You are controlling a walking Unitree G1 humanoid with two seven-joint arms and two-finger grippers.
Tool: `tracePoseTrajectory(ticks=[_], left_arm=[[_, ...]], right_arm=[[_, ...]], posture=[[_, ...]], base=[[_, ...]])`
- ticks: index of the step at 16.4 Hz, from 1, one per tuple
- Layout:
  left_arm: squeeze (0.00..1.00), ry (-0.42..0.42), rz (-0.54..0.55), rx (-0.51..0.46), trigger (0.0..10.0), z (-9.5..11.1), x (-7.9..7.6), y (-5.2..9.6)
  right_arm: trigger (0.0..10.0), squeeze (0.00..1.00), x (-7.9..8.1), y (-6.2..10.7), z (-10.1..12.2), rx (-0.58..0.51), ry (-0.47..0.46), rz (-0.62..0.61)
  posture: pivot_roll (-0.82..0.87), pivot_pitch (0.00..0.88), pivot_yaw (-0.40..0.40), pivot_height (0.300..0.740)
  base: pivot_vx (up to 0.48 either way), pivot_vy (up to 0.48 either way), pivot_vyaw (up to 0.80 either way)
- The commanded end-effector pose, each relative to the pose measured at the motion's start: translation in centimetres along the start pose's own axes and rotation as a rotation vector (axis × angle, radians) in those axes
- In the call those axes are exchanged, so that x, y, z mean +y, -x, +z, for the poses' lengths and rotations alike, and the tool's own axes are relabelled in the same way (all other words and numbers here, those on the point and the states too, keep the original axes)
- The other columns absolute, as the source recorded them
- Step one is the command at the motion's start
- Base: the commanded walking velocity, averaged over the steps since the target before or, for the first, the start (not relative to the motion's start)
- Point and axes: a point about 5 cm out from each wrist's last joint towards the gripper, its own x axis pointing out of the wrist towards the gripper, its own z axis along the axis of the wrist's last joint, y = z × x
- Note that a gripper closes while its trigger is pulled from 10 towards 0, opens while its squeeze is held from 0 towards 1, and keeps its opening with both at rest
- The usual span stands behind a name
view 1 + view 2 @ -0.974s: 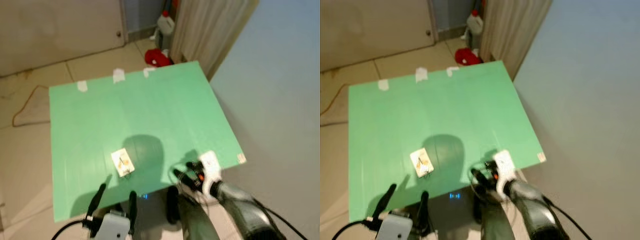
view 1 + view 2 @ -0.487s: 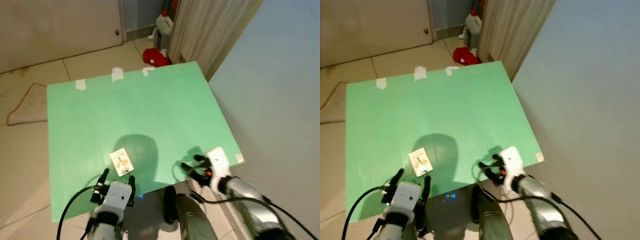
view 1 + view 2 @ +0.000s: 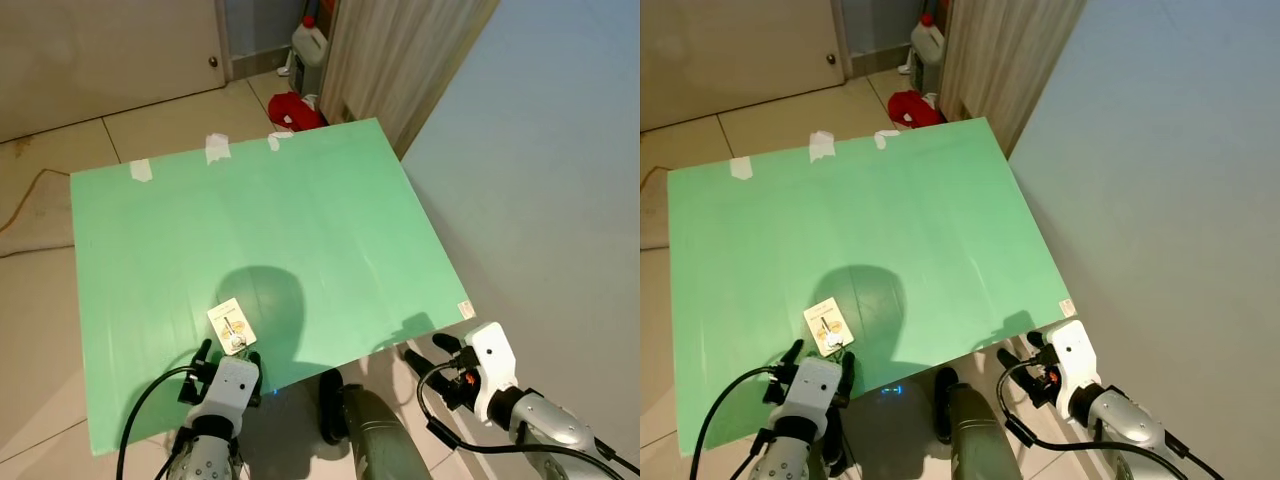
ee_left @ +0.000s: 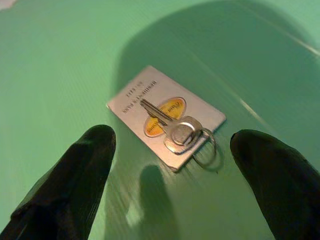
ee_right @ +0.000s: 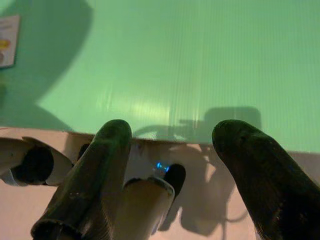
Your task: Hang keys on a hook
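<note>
At the near left edge of the green board (image 3: 250,230), our left gripper (image 3: 231,352) reaches forward and down over the surface, its silver forearm rising from the lower edge of the head views with a black cable looping off its left side. We hold its two black fingers (image 4: 70,180) spread wide apart, and they grip nothing. Just past the fingertips lies a white card (image 4: 165,120) with a yellow mark on it, flat on the board, and on top of that card rests the key (image 4: 172,125), a silver one with a wire ring at its head that overhangs the card's edge. From the left wrist camera the key sits between the lines of our two fingers, a little ahead of them, with neither finger touching it. A round dark shadow falls on the board just beyond the card.

Moving right, our own dark body shows at the bottom centre, below the board's near edge. Farther right, our right gripper (image 3: 432,352) hovers off the board's near right corner, over the pale tiled floor (image 3: 60,310), the forearm angled in from the lower right. Its fingers (image 5: 90,185) are also parted and hold nothing.
</note>
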Motion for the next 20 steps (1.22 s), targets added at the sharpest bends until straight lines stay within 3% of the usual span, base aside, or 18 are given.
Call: tracePoseTrajectory(ticks=[1,7,14,16,20], left_arm=[[0.00,0.010,-0.029,0.020,10.0,-0.5,-0.9,0.6],[0.00,0.033,-0.096,0.021,10.0,-0.4,-2.8,-0.1],[0.00,0.028,-0.077,0.071,10.0,-1.1,-3.0,-0.5],[0.00,0.018,-0.053,0.079,0.0,-1.3,-2.9,-0.5],[0.00,0.025,-0.036,0.095,0.0,-1.5,-2.9,-0.4]], right_arm=[[10.0,0.00,0.2,0.5,-0.7,0.026,-0.025,-0.010],[10.0,0.00,0.9,0.3,-0.4,0.027,-0.035,-0.004],[10.0,0.00,1.0,0.2,-0.5,0.039,-0.046,-0.006],[10.0,0.00,1.1,0.2,-0.7,0.044,-0.051,-0.005],[10.0,0.00,1.1,-0.1,-0.8,0.047,-0.055,0.001]], posture=[[-0.24,0.359,-0.134,0.740],[-0.24,0.363,-0.130,0.740],[-0.24,0.360,-0.128,0.740],[-0.23,0.350,-0.127,0.740],[-0.21,0.337,-0.128,0.740]], base=[[0.000,0.000,0.00],[0.000,0.000,0.00],[0.000,0.000,0.00],[0.000,0.000,0.00],[0.000,0.000,0.00]])
